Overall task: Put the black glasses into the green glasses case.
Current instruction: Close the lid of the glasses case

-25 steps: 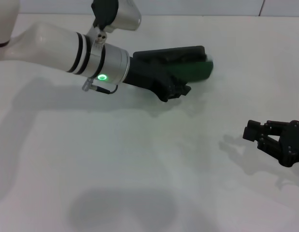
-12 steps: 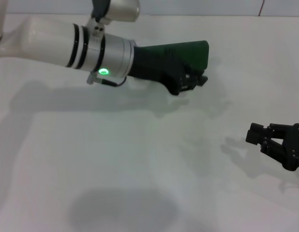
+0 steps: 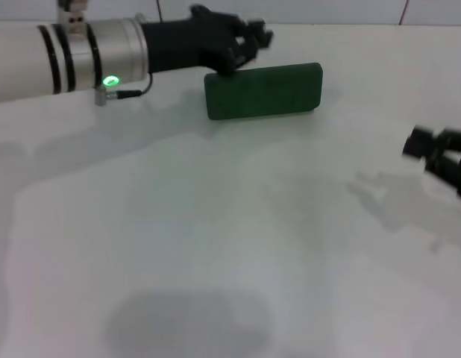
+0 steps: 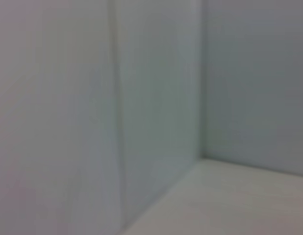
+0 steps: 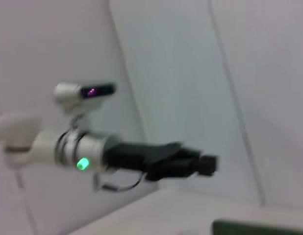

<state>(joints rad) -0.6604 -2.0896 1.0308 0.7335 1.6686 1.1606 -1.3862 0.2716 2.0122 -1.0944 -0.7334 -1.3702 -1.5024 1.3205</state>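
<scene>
I see the left gripper (image 3: 249, 39) raised, holding nothing; how far open, I cannot tell. The green glasses case (image 3: 264, 91) lies closed just below it. The right gripper (image 3: 439, 153) stays apart.

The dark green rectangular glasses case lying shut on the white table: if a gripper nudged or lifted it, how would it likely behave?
The dark green rectangular glasses case keeps a crisp box shape, so it is probably stiff. It lies flat on a broad face on the white table, so a push would likely slide it rather than roll or tip it. Its smooth, rounded edges might slip in a pinch.
</scene>
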